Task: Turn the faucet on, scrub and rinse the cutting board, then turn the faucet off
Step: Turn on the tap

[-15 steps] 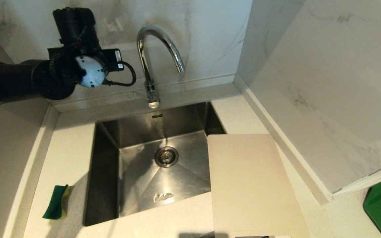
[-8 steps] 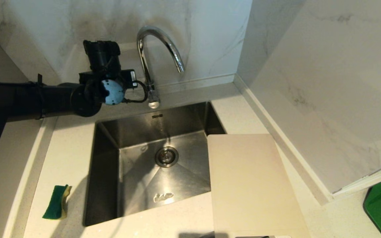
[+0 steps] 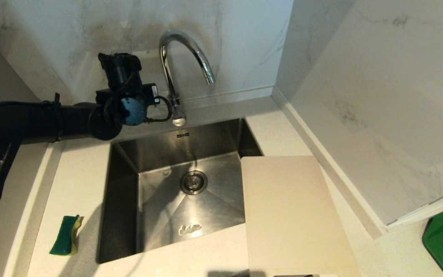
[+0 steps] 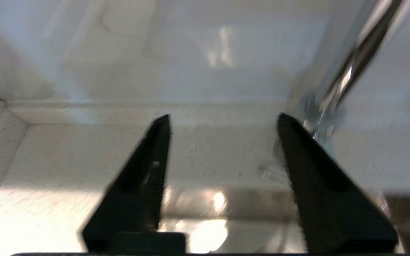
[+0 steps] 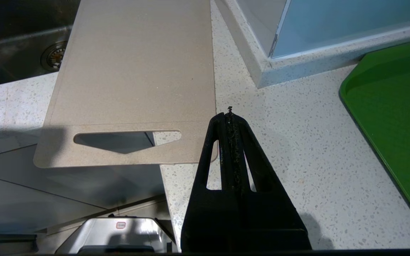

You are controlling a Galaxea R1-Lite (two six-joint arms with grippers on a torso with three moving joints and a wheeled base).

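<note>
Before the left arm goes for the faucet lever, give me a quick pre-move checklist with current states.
1. Left gripper jaws apart: ok.
2. Left gripper beside the faucet base, nothing held: ok.
3. Lever between the jaws: not ok; it lies off to one side.
4. Water off: ok, none at the spout.
5. Cutting board flat on the counter, overhanging the sink: ok.
6. Sponge within reach on the counter: ok.
7. Right gripper shut, parked by the board: ok.

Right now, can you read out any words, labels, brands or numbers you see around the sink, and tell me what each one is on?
No text here can be read.
Small dark mark on the sink's back wall: too small to read.
White sticker on the left arm's wrist: too small to read.
Small red-outlined label on the metal part under the counter: blurred, unreadable.
</note>
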